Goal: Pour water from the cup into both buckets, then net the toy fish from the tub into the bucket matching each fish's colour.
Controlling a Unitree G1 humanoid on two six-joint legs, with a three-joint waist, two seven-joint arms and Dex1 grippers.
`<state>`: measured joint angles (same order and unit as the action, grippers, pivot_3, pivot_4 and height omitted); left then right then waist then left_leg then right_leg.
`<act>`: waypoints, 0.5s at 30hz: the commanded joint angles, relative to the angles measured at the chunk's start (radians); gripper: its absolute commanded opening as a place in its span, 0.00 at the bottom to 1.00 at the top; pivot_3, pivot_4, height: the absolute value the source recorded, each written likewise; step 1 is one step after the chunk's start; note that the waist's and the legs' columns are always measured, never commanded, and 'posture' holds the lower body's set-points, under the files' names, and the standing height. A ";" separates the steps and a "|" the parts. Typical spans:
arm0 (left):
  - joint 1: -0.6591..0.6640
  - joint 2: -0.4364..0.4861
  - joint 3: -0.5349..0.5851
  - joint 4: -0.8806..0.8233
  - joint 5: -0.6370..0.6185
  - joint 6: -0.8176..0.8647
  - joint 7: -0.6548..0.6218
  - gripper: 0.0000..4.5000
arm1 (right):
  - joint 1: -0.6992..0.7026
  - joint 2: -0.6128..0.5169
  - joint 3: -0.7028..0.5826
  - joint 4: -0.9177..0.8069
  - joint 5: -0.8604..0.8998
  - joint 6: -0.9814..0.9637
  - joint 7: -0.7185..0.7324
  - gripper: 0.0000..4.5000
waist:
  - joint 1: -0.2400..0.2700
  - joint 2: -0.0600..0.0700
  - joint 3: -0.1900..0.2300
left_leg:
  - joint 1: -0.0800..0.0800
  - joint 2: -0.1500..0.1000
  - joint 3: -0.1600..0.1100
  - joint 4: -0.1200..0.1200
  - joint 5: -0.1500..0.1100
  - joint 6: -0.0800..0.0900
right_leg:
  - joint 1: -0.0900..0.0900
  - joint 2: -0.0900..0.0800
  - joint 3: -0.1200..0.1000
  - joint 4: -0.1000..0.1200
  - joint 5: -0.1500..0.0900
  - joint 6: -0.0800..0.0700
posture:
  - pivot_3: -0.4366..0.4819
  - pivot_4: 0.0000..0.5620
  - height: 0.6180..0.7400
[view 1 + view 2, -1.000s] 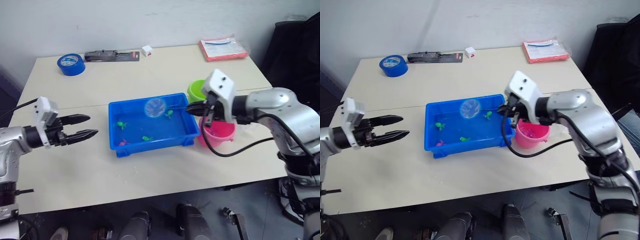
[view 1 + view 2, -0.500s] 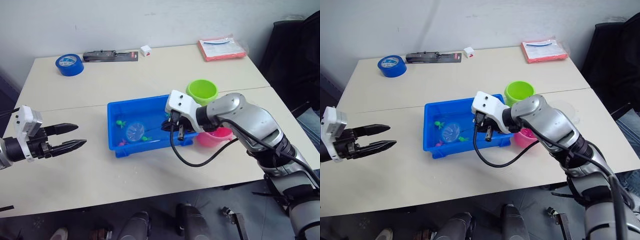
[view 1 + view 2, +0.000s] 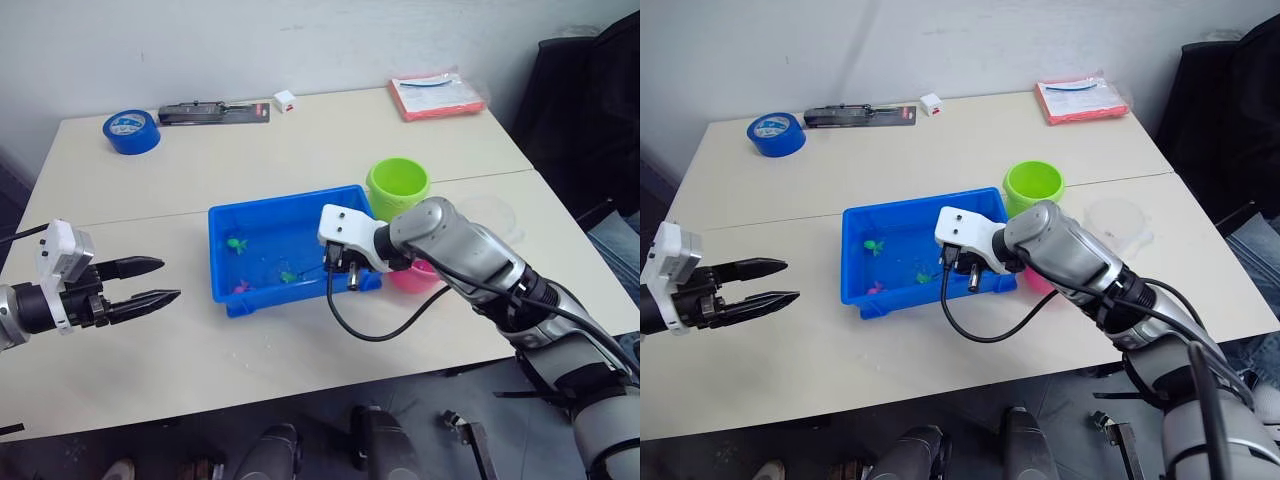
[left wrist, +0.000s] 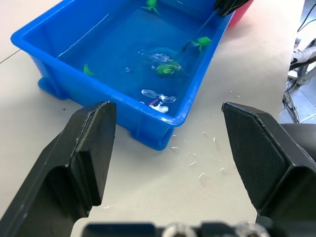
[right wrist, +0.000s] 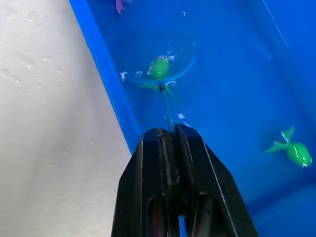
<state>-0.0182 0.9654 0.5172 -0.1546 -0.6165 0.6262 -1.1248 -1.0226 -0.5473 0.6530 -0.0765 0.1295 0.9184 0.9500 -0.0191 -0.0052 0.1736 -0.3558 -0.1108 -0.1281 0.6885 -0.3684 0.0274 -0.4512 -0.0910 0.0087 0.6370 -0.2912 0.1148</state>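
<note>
Right tool [image 5: 170, 136] pinches net's [image 5: 163, 69] thin black stick.

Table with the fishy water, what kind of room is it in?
Probably a workroom or lab, not a home. A plain table against a bare wall holds blue tape, a packaged tool and a toy-fish tub, and a black chair stands beside it.

A pale beige counter [image 3: 300, 130] carries it all. Near the middle sits the blue tub [image 3: 222, 290]. Just beside its far right corner stands the green bucket [image 3: 398, 186], the pink bucket [image 3: 418, 277] just in front of that one, a clear cup [image 3: 1118, 222] to their right. Along the far edge: blue tape roll [image 3: 130, 131], a black tool [image 3: 212, 113], a small white block [image 3: 285, 100], a red packet [image 3: 439, 94]. Water drops [image 4: 197, 163] dot the counter beside the tub.
</note>
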 commanded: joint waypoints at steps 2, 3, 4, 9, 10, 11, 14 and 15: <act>0.016 0.020 0.050 -0.048 -0.027 0.016 0.007 0.82 | -0.046 0.037 0.026 0.012 -0.054 -0.051 0.023 0.18 | -0.009 0.000 0.000 | 0.000 0.000 0.000 0.000 0.000 0.000 | 0.000 0.000 0.000 0.000 0.000 0.000 | 0.48 0.27 1.00; 0.018 0.018 0.055 -0.055 -0.031 0.019 0.010 0.82 | -0.050 0.046 0.033 0.013 -0.060 -0.057 0.032 0.18 | -0.011 0.000 0.000 | 0.000 0.000 0.000 -0.001 0.000 0.000 | 0.000 0.000 0.000 0.000 0.000 0.000 | 0.48 0.27 1.00; 0.019 0.014 0.062 -0.062 -0.037 0.024 0.014 0.82 | -0.055 0.058 0.039 0.013 -0.062 -0.062 0.042 0.18 | -0.011 0.000 0.000 | 0.000 0.000 0.000 -0.001 0.000 0.000 | 0.000 0.000 0.000 0.000 0.000 0.000 | 0.48 0.27 1.00; 0.027 0.007 0.078 -0.087 -0.054 0.038 0.029 0.82 | -0.057 0.101 0.041 0.005 -0.069 -0.065 0.067 0.18 | -0.011 0.000 0.000 | 0.000 0.001 0.001 -0.002 0.000 0.000 | -0.002 0.001 0.000 0.000 0.000 0.000 | 0.48 0.27 1.00; 0.029 0.006 0.080 -0.091 -0.057 0.040 0.031 0.82 | -0.057 0.107 0.041 0.004 -0.070 -0.065 0.071 0.18 | -0.011 0.000 0.000 | 0.000 0.000 0.001 -0.002 0.000 0.000 | -0.002 0.001 0.000 0.000 0.000 0.000 | 0.48 0.27 1.00; 0.031 0.005 0.083 -0.096 -0.060 0.044 0.034 0.82 | -0.056 0.112 0.041 0.002 -0.072 -0.064 0.073 0.18 | -0.011 0.000 0.000 | 0.000 0.000 0.000 -0.002 0.000 0.000 | -0.002 0.000 0.000 0.000 0.000 0.000 | 0.48 0.27 1.00; 0.039 0.002 0.093 -0.111 -0.070 0.052 0.043 0.82 | -0.052 0.134 0.039 -0.002 -0.074 -0.059 0.075 0.18 | -0.012 0.000 0.000 | 0.000 0.000 0.001 -0.003 0.000 0.000 | -0.002 0.000 0.000 0.000 0.000 0.000 | 0.48 0.27 1.00; 0.041 0.001 0.096 -0.114 -0.073 0.054 0.046 0.82 | -0.052 0.143 0.038 0.000 -0.075 -0.056 0.074 0.18 | -0.012 0.000 0.000 | 0.000 0.000 0.001 -0.003 0.000 0.000 | -0.002 0.000 0.000 0.000 0.000 0.000 | 0.48 0.27 1.00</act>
<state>0.0144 0.9634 0.5769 -0.2345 -0.6649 0.6778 -1.0837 -1.0622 -0.4185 0.7005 -0.0423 0.0555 0.8645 1.0137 -0.0312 -0.0050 0.1737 -0.3557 -0.1105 -0.1273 0.6851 -0.3684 0.0273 -0.4535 -0.0905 0.0082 0.6369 -0.2912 0.1143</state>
